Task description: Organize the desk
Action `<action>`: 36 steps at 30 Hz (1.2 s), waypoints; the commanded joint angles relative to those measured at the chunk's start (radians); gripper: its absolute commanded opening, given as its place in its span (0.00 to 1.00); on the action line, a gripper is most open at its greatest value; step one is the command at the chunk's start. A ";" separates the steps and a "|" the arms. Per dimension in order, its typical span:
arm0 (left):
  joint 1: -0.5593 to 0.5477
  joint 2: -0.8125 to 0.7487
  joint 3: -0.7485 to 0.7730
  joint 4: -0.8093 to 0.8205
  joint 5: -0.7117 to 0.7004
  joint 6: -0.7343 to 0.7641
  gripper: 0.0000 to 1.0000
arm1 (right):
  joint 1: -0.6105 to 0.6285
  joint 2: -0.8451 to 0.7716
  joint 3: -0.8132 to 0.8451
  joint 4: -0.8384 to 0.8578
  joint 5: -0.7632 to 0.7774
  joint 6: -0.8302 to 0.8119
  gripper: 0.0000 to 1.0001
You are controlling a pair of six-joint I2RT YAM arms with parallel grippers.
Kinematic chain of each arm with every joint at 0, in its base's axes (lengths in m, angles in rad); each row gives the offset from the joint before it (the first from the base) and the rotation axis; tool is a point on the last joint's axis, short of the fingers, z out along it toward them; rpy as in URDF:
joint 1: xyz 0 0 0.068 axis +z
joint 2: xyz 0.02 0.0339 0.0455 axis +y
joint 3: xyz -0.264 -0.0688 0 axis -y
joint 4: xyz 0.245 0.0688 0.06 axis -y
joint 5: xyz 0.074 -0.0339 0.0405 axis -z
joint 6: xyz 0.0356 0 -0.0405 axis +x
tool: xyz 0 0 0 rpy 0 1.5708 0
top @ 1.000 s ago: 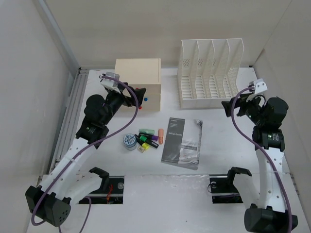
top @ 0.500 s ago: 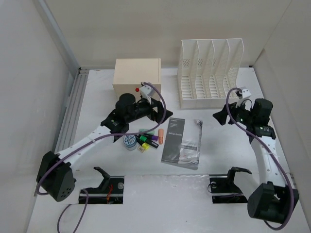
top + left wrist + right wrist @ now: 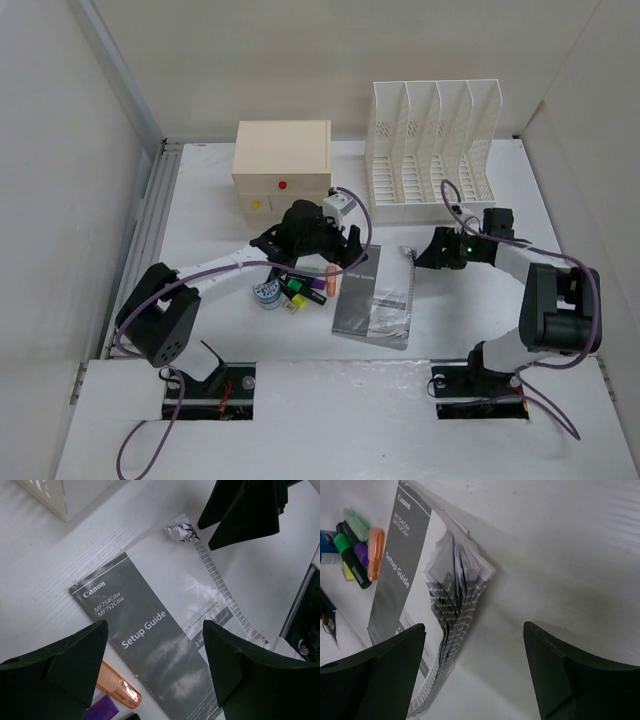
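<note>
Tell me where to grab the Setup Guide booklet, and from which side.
Grip the Setup Guide booklet by its fanned page edge, coming low from the right: the pages curl up off the desk there, so a finger can likely slide beneath. The spine edge lies flat beside the highlighters.

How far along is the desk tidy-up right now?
Nothing looks put away: the file rack looks empty. In hand: left gripper and right gripper, both open, hover at the Setup Guide booklet, neither gripping it. Left: booklet, highlighters and small round container all lie loose on the desk.
</note>
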 commanded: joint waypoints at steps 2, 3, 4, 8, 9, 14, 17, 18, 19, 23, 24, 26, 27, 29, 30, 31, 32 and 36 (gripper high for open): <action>-0.016 0.048 0.058 0.020 -0.023 0.010 0.72 | 0.085 0.021 0.012 0.114 -0.025 0.035 0.85; -0.016 0.059 0.059 0.020 -0.023 0.010 0.72 | 0.099 0.033 0.012 0.123 -0.025 0.035 0.85; -0.016 0.069 0.068 0.020 -0.023 0.010 0.72 | 0.113 0.049 0.012 0.135 -0.016 0.053 0.85; -0.025 0.115 0.068 0.011 -0.032 0.010 0.70 | 0.151 0.098 0.023 0.178 -0.016 0.094 0.86; -0.037 0.125 0.068 0.002 -0.047 0.010 0.69 | 0.165 0.108 0.023 0.178 -0.016 0.095 0.86; -0.074 0.195 0.091 -0.053 -0.118 0.022 0.64 | 0.196 0.153 0.033 0.215 0.003 0.119 0.86; -0.094 0.226 0.101 -0.072 -0.138 0.031 0.58 | 0.196 0.153 0.033 0.215 0.003 0.130 0.86; -0.094 0.237 0.111 -0.081 -0.153 0.031 0.56 | 0.196 0.153 0.033 0.215 0.003 0.130 0.86; -0.094 0.247 0.111 -0.101 -0.174 0.031 0.55 | 0.196 0.153 0.033 0.215 0.003 0.130 0.86; -0.115 0.319 0.147 -0.147 -0.187 0.031 0.52 | 0.196 0.173 0.033 0.226 -0.017 0.130 0.83; -0.126 0.329 0.160 -0.147 -0.187 0.031 0.50 | 0.196 0.173 0.033 0.226 -0.028 0.130 0.83; -0.135 0.344 0.169 -0.170 -0.187 0.031 0.49 | 0.205 0.184 0.033 0.226 -0.040 0.130 0.80; -0.135 0.362 0.169 -0.170 -0.178 0.031 0.49 | 0.214 0.184 0.033 0.226 -0.049 0.130 0.76; -0.144 0.384 0.180 -0.185 -0.155 0.031 0.47 | 0.223 0.194 0.033 0.226 -0.066 0.130 0.72; -0.144 0.396 0.193 -0.198 -0.143 0.041 0.47 | 0.236 0.194 0.033 0.226 -0.075 0.130 0.66; -0.144 0.416 0.203 -0.198 -0.126 0.041 0.47 | 0.248 0.194 0.033 0.226 -0.091 0.130 0.62; -0.144 0.425 0.203 -0.198 -0.109 0.041 0.46 | 0.248 0.194 0.043 0.226 -0.091 0.130 0.59; -0.144 0.450 0.223 -0.207 -0.058 0.030 0.45 | 0.257 0.204 0.052 0.226 -0.128 0.130 0.26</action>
